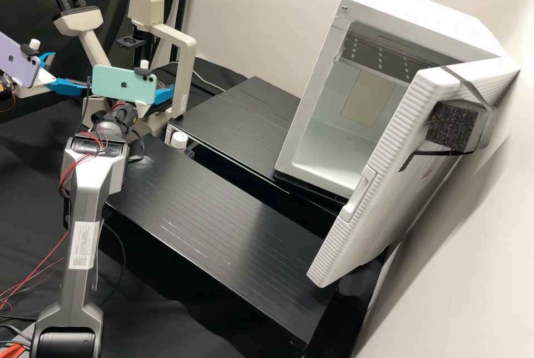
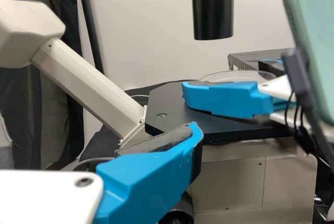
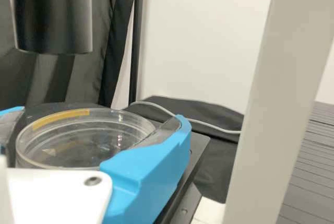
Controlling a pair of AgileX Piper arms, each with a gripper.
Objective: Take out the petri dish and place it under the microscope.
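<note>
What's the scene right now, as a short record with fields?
petri dish: in the right pincer, over the microscope stage; whether it rests there, cannot tell
black tube: above the stage
left pincer: open, near the stage, nothing in it
white cabinet: door open
likely next: settle dish, release

Two phones [image 1: 125, 84], one microscope [image 1: 184, 53], one dish [image 3: 78, 145]

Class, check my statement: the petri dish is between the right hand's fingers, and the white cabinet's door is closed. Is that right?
No, the door is wrong. The high view shows the door of the white cabinet standing open, its inside in sight. The petri dish is between the right hand's fingers, as stated.
</note>
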